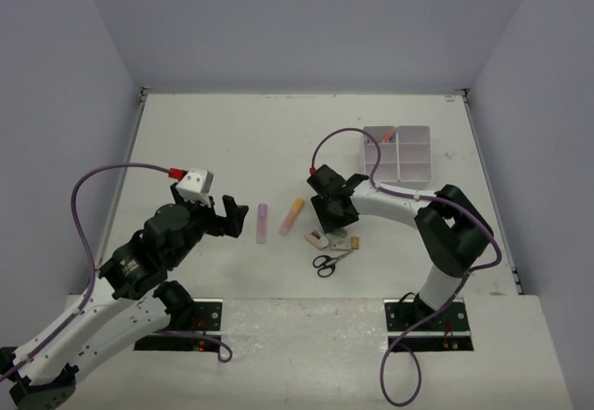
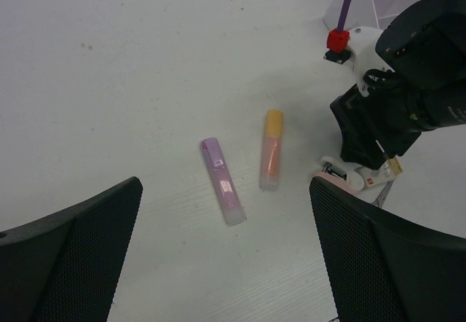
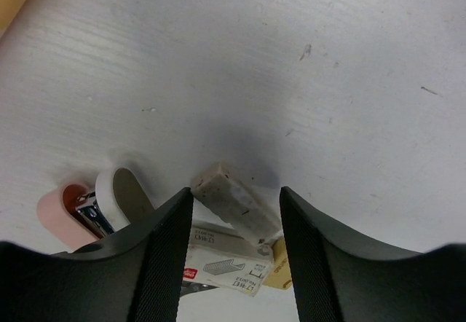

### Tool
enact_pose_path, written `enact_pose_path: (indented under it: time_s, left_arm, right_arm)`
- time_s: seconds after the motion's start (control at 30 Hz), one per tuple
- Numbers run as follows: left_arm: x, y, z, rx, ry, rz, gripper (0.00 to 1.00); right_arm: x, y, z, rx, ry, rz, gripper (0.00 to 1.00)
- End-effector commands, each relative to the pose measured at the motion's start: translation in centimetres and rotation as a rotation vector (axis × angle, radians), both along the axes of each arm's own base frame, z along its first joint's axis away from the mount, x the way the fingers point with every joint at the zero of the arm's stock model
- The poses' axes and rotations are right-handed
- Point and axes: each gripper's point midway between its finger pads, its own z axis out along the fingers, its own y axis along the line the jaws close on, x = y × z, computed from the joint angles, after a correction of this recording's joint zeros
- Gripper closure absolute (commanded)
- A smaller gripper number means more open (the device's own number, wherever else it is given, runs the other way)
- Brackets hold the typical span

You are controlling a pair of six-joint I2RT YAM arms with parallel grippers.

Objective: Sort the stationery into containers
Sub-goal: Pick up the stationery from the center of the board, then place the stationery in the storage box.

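A lilac highlighter (image 1: 262, 223) and an orange-peach highlighter (image 1: 292, 215) lie side by side mid-table. They also show in the left wrist view, lilac (image 2: 222, 180) and orange (image 2: 271, 151). My left gripper (image 1: 232, 213) is open and empty, just left of them (image 2: 226, 264). My right gripper (image 1: 334, 223) is low over a cluster of small items, open, its jaws either side of a grubby white eraser (image 3: 237, 205). A white staple box (image 3: 226, 264), a tan piece (image 3: 278, 272) and a pink-white stapler (image 3: 73, 209) lie close by. Black-handled scissors (image 1: 325, 262) lie nearer. The white organiser box (image 1: 416, 171) stands far right.
A pink-red item (image 1: 388, 134) lies in the box's far-left compartment. The right arm's black wrist (image 2: 393, 118) stands right of the highlighters. Grey walls enclose the table on three sides. A purple cable (image 1: 348, 136) arcs above the right arm.
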Motion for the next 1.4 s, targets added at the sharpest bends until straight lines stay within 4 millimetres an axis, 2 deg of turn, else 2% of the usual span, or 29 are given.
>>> enact_pose_path:
  time_s: [0.0,0.13,0.43,0.5,0.63,0.73,0.87,1.0,1.03,1.07,1.1,1.17,1.27,1.37]
  left_arm:
    - [0.4,-0.3,0.1,0.009,-0.022,-0.014,0.00]
    - [0.4,-0.3,0.2,0.005,-0.025,-0.014,0.00]
    - [0.3,-0.3,0.1,0.006,-0.025,-0.015,0.00]
    - [0.3,-0.3,0.2,0.004,-0.026,-0.016,0.00]
    - [0.4,-0.4,0.1,0.006,-0.023,-0.018,0.00]
    - [0.4,-0.4,0.1,0.007,-0.023,-0.016,0.00]
    - [0.4,-0.3,0.1,0.009,-0.022,-0.015,0.00]
    - [0.4,-0.3,0.1,0.008,-0.022,-0.015,0.00]
    - [0.4,-0.3,0.1,0.007,-0.024,-0.015,0.00]
    - [0.3,-0.3,0.1,0.006,-0.025,-0.015,0.00]
    - [0.3,-0.3,0.2,0.004,-0.027,-0.015,0.00]
    - [0.3,-0.2,0.3,0.000,-0.031,-0.015,0.00]
    - [0.2,-0.2,0.4,-0.005,-0.035,-0.016,0.00]
    - [0.2,-0.2,0.4,-0.002,-0.034,-0.018,0.00]
  right_arm:
    - [1.1,0.0,0.3,0.003,0.031,0.008,0.48]
    - [1.5,-0.5,0.4,-0.006,0.027,0.006,0.55]
    - [2.5,-1.1,0.6,-0.061,0.010,0.028,0.83]
    - [2.8,-1.2,1.0,-0.065,-0.002,0.030,0.90]
    - [3.3,-1.1,2.7,-0.057,-0.040,0.020,0.96]
    - [4.0,-1.3,4.7,-0.054,-0.095,0.002,0.97]
    - [5.3,-1.7,11.2,0.038,-0.261,-0.011,1.00]
    - [7.9,-5.3,17.5,0.164,-0.407,-0.151,1.00]
    - [8.6,-6.1,17.8,0.181,-0.419,-0.185,1.00]
    - [9.3,-7.1,19.2,0.209,-0.466,-0.228,1.00]
    - [10.0,-8.2,21.6,0.261,-0.559,-0.281,1.00]
    - [11.5,-11.4,24.7,0.364,-0.699,-0.439,1.00]
    - [12.8,-13.2,26.4,0.525,-0.783,-0.579,1.00]
    - [14.3,-13.3,27.3,0.610,-0.853,-0.629,1.00]
